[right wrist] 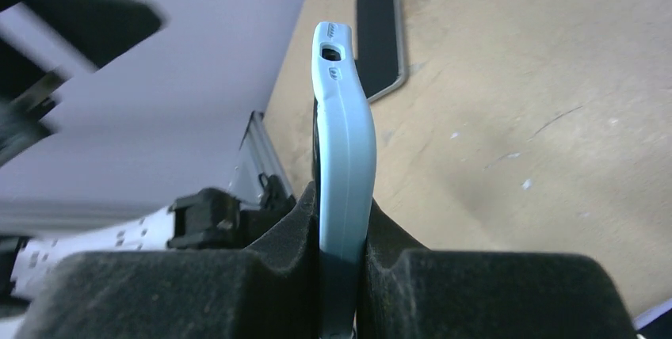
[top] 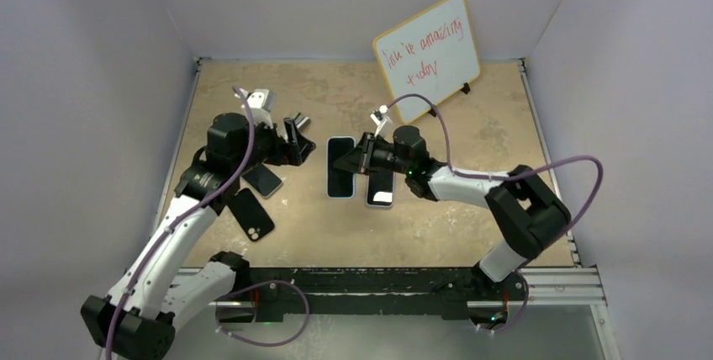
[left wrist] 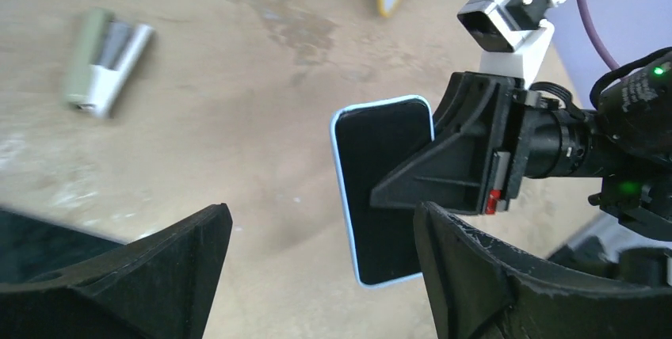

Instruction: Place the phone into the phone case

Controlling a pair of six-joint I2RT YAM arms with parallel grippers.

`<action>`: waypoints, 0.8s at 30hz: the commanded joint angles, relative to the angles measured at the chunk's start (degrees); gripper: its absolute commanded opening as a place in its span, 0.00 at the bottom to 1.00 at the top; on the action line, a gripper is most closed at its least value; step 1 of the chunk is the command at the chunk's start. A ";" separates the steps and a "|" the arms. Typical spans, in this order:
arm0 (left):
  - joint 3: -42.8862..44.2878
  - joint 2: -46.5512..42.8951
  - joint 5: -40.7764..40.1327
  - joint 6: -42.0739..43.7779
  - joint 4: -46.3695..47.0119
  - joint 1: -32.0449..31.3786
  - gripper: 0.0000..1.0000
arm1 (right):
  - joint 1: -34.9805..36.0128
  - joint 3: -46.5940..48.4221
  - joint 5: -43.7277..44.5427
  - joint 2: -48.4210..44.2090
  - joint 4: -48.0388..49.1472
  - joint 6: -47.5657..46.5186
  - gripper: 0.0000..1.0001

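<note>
Gripping the blue phone case [right wrist: 345,157] tight with the right pincer [right wrist: 342,224], dark phone [left wrist: 376,188] inside, just in front of the whiteboard [top: 429,53]. Holding nothing in the left pincer [left wrist: 321,220], spread wide, left of the whiteboard.

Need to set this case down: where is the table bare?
Bare: near centre, between the light-blue case and the front rail; also far centre, left of the whiteboard. Crowded: left side, two dark phones by the left arm.
</note>
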 commanded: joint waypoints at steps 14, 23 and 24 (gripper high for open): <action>-3.64 -6.44 -15.47 5.55 -7.70 -0.05 0.90 | 0.05 16.40 10.31 22.77 -6.18 0.73 0.18; -3.70 -4.67 -15.66 5.22 -8.35 -0.05 0.91 | -0.28 22.09 8.74 28.81 -12.14 -1.64 0.41; -3.71 -4.49 -15.82 5.08 -8.42 -0.05 0.91 | -0.41 22.16 8.63 29.01 -12.18 -1.73 0.47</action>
